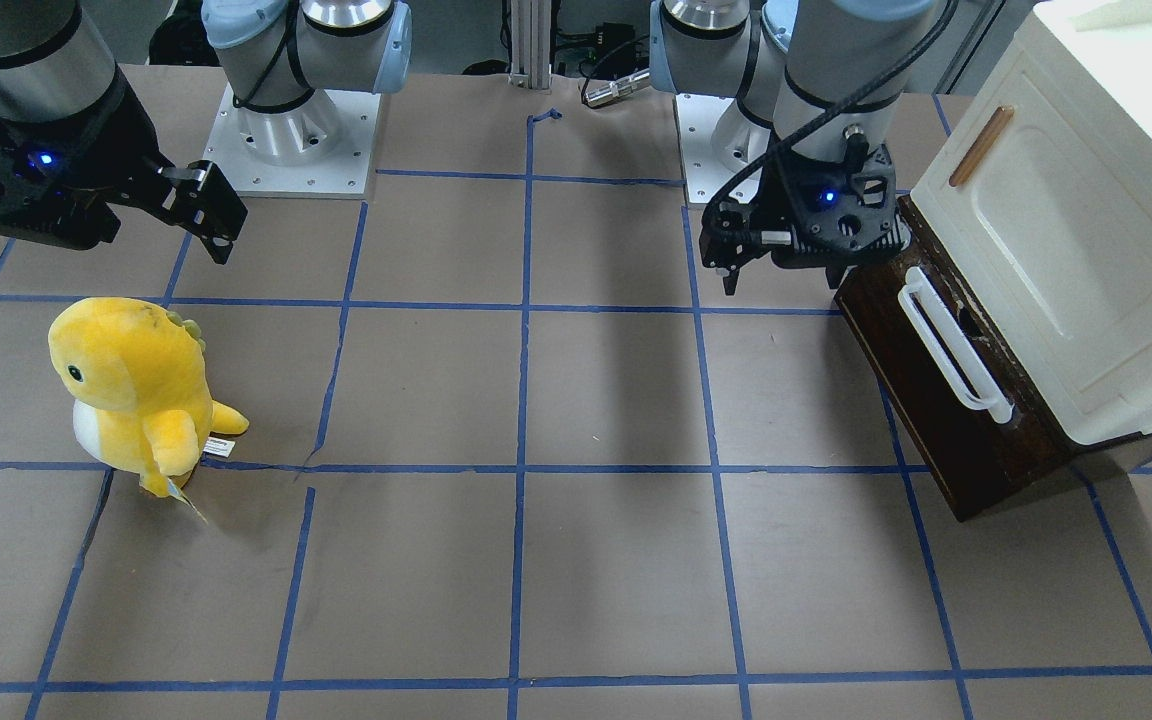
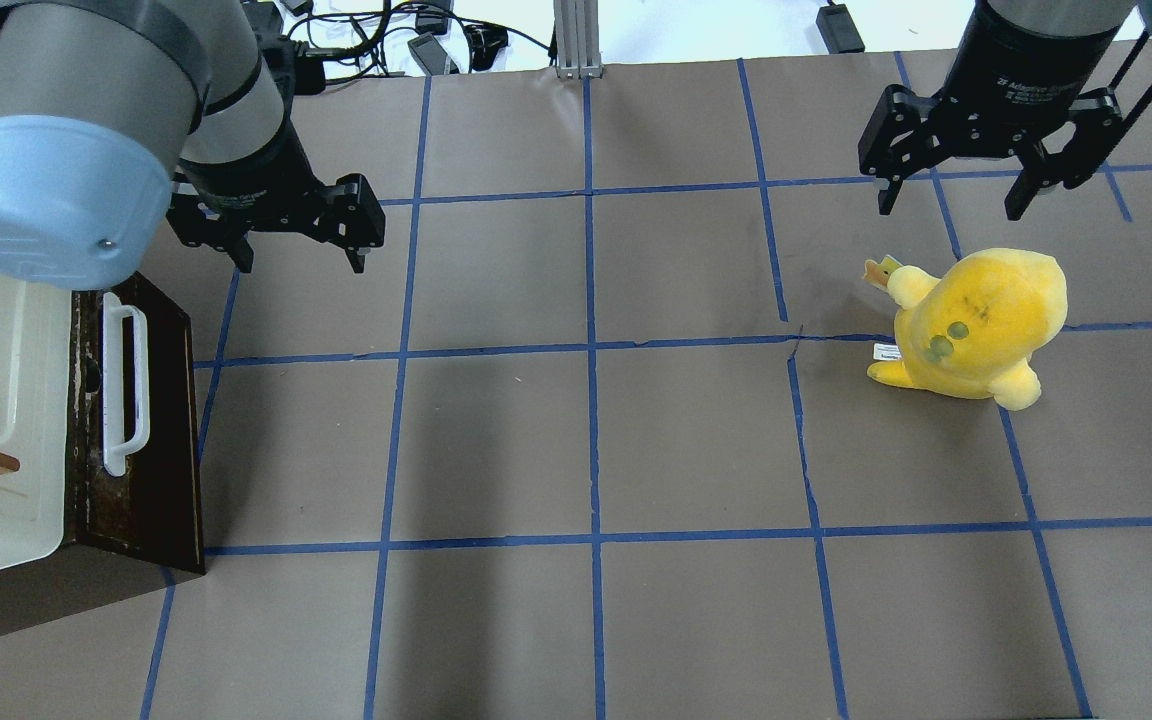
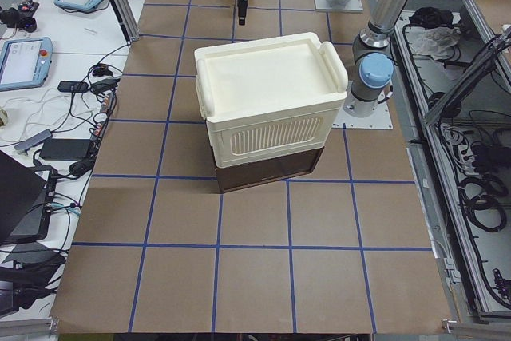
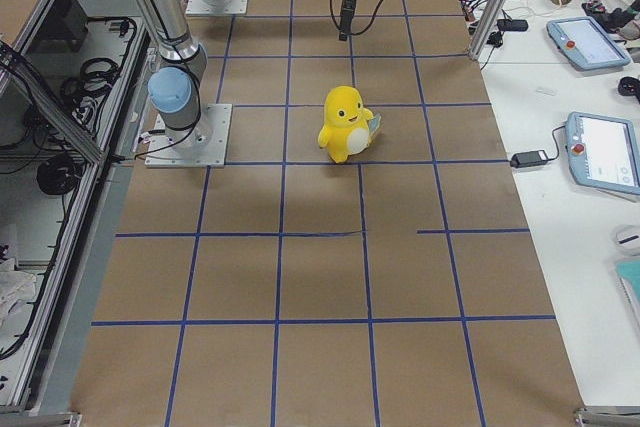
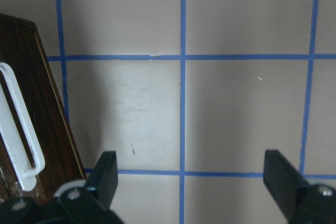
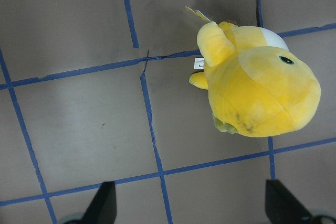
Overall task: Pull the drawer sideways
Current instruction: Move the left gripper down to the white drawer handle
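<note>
**A:** Why is everything bunched at one end of the brown paper-covered table (image 2: 586, 450), gridded in blue tape?

**B:** The cream-white moulded plastic cabinet (image 1: 1086, 250) sits at the robot's left end. The dark brown, worn wooden drawer (image 1: 936, 420) lies under it, with its scuffed front facing the table's middle. I'd say that is why the left arm has the job.

**A:** And the left black two-finger gripper (image 2: 301, 262)?

**B:** It hovers just beside the drawer's front corner, touching nothing, jaws spread wide and empty. It is likely lined up to come at the bar from the side.

**A:** The right black two-finger gripper (image 2: 948, 208)?

**B:** Also spread and empty, well apart from the drawer. It hangs near the soft yellow plush dinosaur (image 2: 976, 320), which stands upright on the paper. It looks parked out of the way.

**A:** What about the long white bar handle (image 1: 936, 350)?

**B:** Smooth, rounded plastic by the look. It stands off the rough wood with a gap behind it, so there is room for a finger to hook in. It looks slick, so a grip may slip.
</note>
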You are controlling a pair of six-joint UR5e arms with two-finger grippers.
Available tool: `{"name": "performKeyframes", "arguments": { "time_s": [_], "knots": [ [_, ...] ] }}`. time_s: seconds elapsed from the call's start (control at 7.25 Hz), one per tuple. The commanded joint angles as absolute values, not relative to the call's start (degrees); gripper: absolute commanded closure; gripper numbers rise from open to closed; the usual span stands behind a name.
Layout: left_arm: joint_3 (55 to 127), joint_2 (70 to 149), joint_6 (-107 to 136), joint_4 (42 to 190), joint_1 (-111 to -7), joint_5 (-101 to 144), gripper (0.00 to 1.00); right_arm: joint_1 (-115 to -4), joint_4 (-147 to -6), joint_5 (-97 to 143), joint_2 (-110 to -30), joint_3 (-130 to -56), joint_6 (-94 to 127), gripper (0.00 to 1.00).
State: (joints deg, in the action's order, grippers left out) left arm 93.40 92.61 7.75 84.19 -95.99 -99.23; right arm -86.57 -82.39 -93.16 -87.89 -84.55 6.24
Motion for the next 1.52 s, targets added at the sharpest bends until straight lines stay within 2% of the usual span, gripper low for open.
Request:
{"name": "performKeyframes", "arguments": {
  "time_s": [0.0, 0.97, 1.38],
  "knots": [
    [93.9, 98.2, 14.1, 84.7, -101.6, -111.5, 0.0, -86.6, -82.4, -93.2, -87.9, -84.6, 6.2, 0.0],
    [101.1, 112.2, 17.7, 92.7, -103.5, -146.9, 0.0, -86.6, -82.4, -93.2, -87.9, -84.6, 6.2, 0.0],
    [103.4, 114.7, 20.7, 94.1, -99.0, -155.5, 0.0, -86.6, -82.4, -93.2, -87.9, -84.6, 6.2, 0.0]
  ]
}}
